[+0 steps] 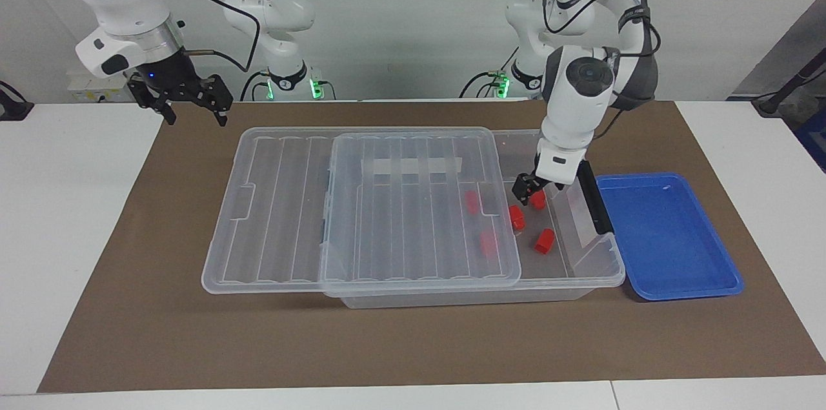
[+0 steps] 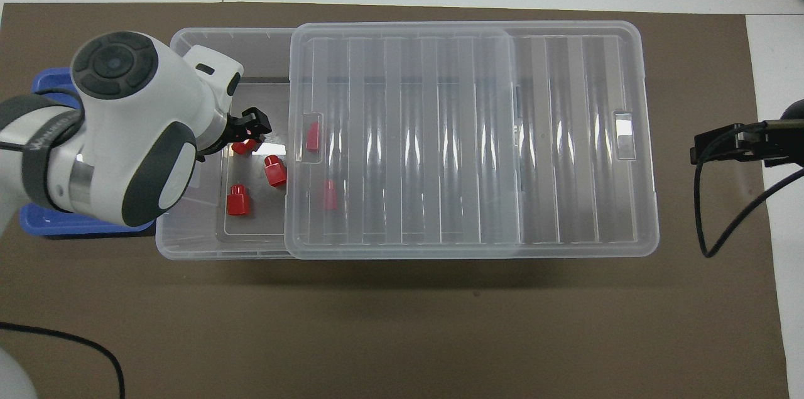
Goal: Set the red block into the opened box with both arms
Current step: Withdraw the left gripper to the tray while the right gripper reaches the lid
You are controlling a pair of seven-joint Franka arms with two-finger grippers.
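Note:
The clear box (image 1: 603, 271) lies across the brown mat, its ribbed lid (image 1: 387, 203) slid toward the right arm's end so the end by the black handle (image 1: 592, 197) is uncovered. Several red blocks lie on the box floor: three in the uncovered part (image 1: 537, 200) (image 1: 517, 217) (image 1: 544, 241), two under the lid (image 1: 473, 202). The overhead view shows the same blocks (image 2: 274, 171). My left gripper (image 1: 528, 187) (image 2: 250, 127) hangs open and empty over the uncovered end. My right gripper (image 1: 195, 110) waits open above the mat's edge, away from the box.
A shallow blue tray (image 1: 664, 235) sits beside the box's handle end, toward the left arm's end of the table; the left arm covers most of it in the overhead view. White table (image 1: 77, 203) borders the brown mat (image 1: 413, 339).

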